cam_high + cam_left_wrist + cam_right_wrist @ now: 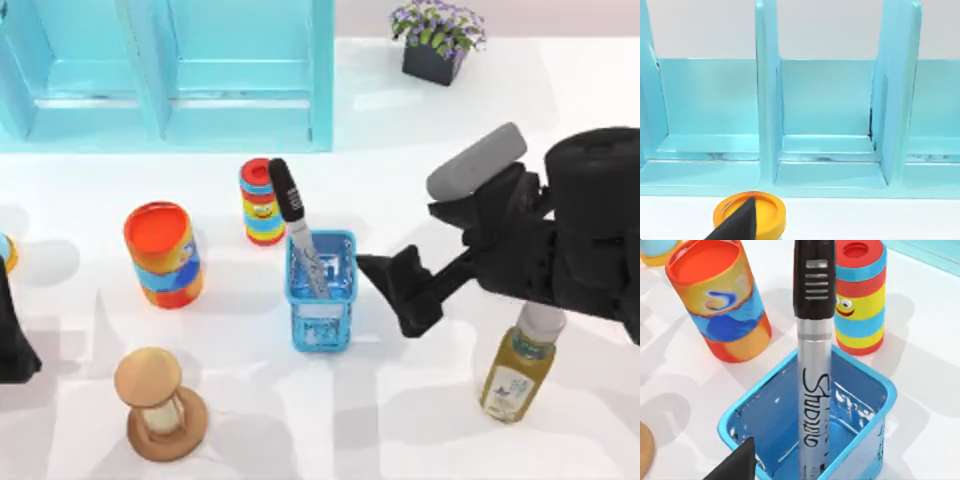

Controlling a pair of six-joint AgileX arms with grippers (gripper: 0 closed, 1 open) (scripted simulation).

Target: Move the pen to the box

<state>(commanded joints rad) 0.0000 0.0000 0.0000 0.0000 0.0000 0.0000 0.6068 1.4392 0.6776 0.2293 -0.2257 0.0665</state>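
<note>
The pen (pixel 296 222), black on top and silvery below, stands leaning inside the blue box (pixel 322 330) at the table's middle. In the right wrist view the pen (pixel 813 340) rises out of the box (pixel 860 450), with one dark fingertip (pixel 737 462) at the box's near rim. My right gripper (pixel 387 296) hovers just right of the box, open, holding nothing and clear of the pen. My left arm (pixel 12 340) is parked at the table's left edge.
A striped can (pixel 262 202) stands behind the box and an orange-topped can (pixel 164 255) to its left. An hourglass (pixel 158 402) is front left and a juice bottle (pixel 518 372) front right. A cyan shelf (pixel 170 70) and a plant pot (pixel 436 40) line the back.
</note>
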